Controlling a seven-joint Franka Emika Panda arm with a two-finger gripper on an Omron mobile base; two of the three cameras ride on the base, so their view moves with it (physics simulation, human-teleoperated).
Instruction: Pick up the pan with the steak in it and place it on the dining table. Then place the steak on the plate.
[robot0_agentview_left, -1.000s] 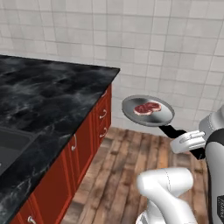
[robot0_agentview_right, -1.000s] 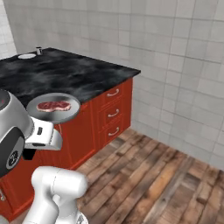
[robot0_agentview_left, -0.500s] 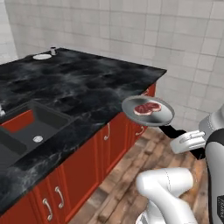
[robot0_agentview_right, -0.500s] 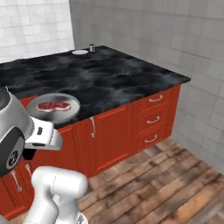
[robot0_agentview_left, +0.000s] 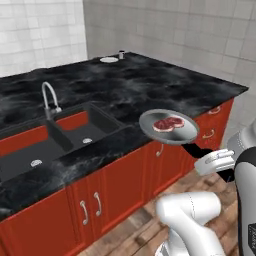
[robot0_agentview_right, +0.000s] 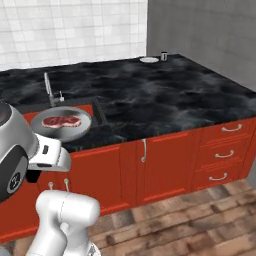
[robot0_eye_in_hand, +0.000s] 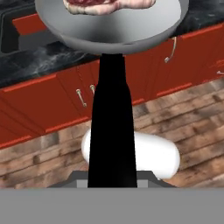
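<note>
My gripper (robot0_agentview_left: 204, 154) is shut on the black handle (robot0_eye_in_hand: 111, 118) of the grey pan (robot0_agentview_left: 169, 129) and holds it level in the air, off the front edge of the counter. The red marbled steak (robot0_agentview_left: 168, 123) lies flat in the middle of the pan. From the right base the pan (robot0_agentview_right: 62, 125) and steak (robot0_agentview_right: 61, 121) float just above my gripper (robot0_agentview_right: 44, 146). The hand view looks along the handle to the pan's near rim and inside. The dining table is out of view. A flat white dish (robot0_agentview_left: 108, 59) lies at the counter's far corner; I cannot tell if it is the plate.
A black marble counter (robot0_agentview_left: 165, 85) on red cabinets (robot0_agentview_left: 125, 185) runs across in front, with a sunken sink (robot0_agentview_left: 60, 135) and tap (robot0_agentview_left: 49, 97). A small dark cup (robot0_agentview_left: 121, 54) stands beside the white dish. Wooden floor (robot0_agentview_right: 200, 225) lies open to the right.
The whole scene has swung across both base views as the base moved; the sink and more of the counter came into sight. The pan and steak kept their place relative to the arm.
</note>
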